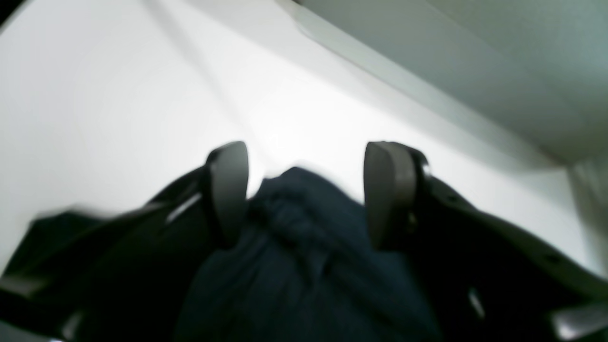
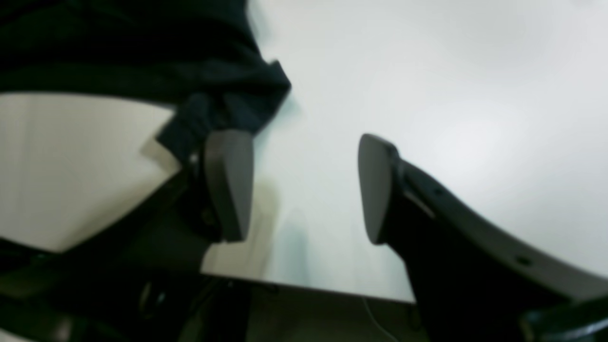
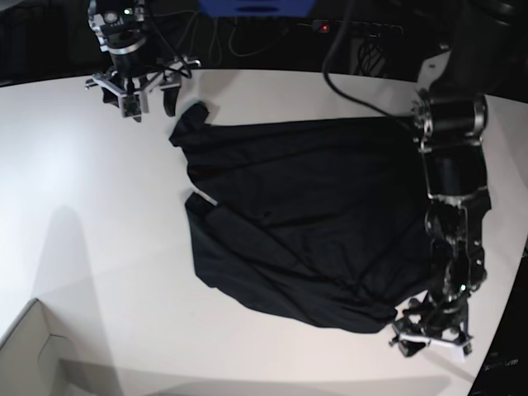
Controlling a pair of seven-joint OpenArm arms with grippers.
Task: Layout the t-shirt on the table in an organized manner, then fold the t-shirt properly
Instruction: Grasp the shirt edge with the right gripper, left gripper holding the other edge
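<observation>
The black t-shirt (image 3: pixel 305 214) lies spread and wrinkled across the middle of the white table (image 3: pixel 82 206). My left gripper (image 3: pixel 431 334) sits at the shirt's near right corner. In the left wrist view this gripper (image 1: pixel 306 156) is open, and a bunch of the t-shirt (image 1: pixel 304 247) lies loose between its fingers (image 1: pixel 228 190) on the table (image 1: pixel 118 95). My right gripper (image 3: pixel 136 95) hovers at the far left, just beyond the shirt's far corner. In the right wrist view it (image 2: pixel 299 142) is open over bare table (image 2: pixel 451 95), with the t-shirt (image 2: pixel 142 47) beside its left finger (image 2: pixel 228 185).
A pale cardboard box corner (image 3: pixel 33 355) pokes in at the near left. Cables and dark equipment (image 3: pixel 247 41) run behind the table's far edge. The left arm (image 3: pixel 450 173) reaches along the right side. A grey ledge (image 1: pixel 475 47) shows beyond the table.
</observation>
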